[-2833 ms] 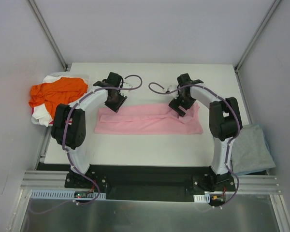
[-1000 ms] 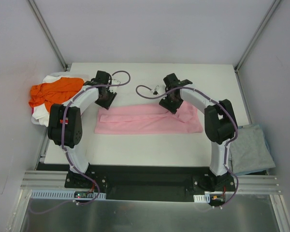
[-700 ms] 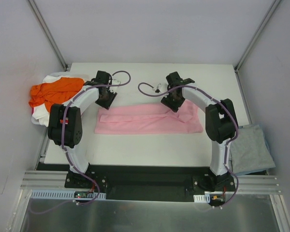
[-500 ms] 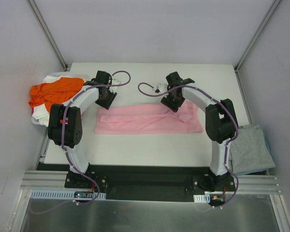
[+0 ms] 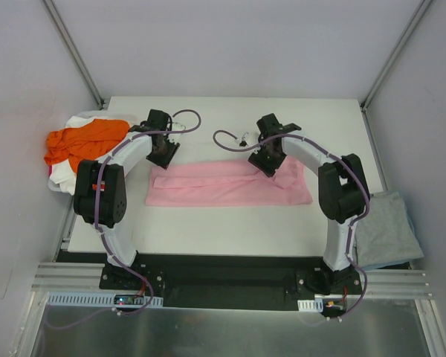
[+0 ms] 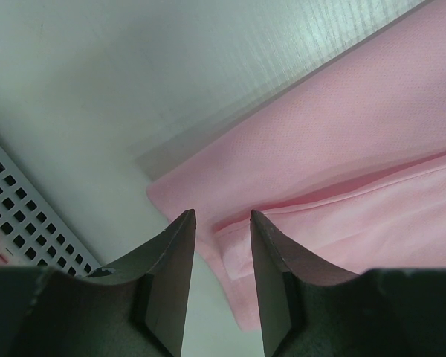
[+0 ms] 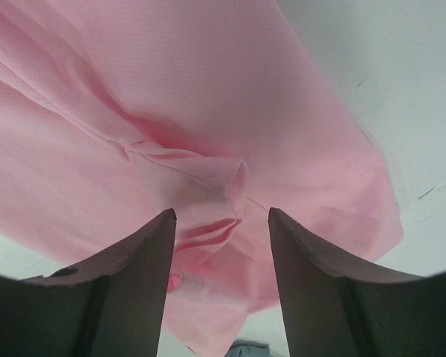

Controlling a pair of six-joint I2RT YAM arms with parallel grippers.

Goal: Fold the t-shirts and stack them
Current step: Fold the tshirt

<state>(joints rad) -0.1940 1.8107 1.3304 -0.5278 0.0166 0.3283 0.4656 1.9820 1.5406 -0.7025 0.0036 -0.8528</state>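
Pink tee folded into a long strip, an arm parked at each end of its far edge

The pink t-shirt (image 5: 230,186) lies flat across the middle of the table (image 5: 230,119), long axis running left to right. The left jaws sit right over its far-left corner, partly apart with nothing pinched. The right jaws hang over the bunched folds right of the middle, also apart and empty. My guess is the next fold goes end over end. The orange t-shirt (image 5: 82,141) is heaped far left, and the grey-blue t-shirt (image 5: 386,230) is near right.

The orange t-shirt heap (image 5: 85,141) crowds the left; near table (image 5: 208,223) lies open.
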